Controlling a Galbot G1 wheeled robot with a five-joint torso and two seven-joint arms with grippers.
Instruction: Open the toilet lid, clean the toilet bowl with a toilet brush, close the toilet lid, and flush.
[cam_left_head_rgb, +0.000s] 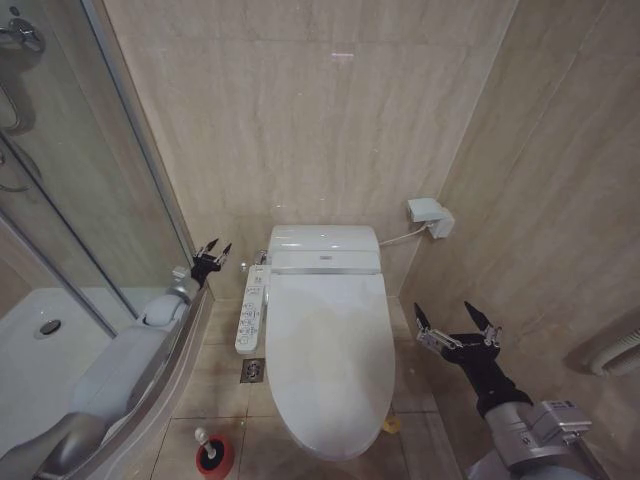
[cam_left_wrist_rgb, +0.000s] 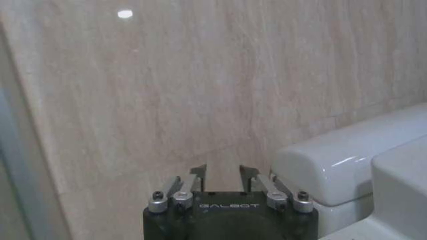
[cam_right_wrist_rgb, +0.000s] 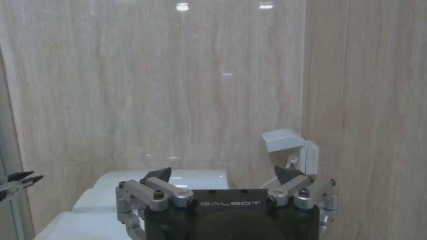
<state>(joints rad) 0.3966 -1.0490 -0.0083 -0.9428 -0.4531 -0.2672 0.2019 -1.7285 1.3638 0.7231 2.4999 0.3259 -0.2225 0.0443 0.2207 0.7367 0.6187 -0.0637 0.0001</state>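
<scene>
Toilet lid lies closed over the bowl at lower centre of the frame, toilet brush at lower left. Left end effector and right end effector both hover apart-fingered, empty.

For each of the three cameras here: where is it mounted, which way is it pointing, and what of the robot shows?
Head view: from the robot's head, looking down at the closed toilet lid, the toilet brush on the floor; both arms show, left end effector and right end effector open.
Left wrist view: on the left wrist, facing the tiled wall past the left end effector.
Right wrist view: on the right wrist, facing the wall and wall socket over the right end effector.
Shared: all three show the toilet tank.
</scene>
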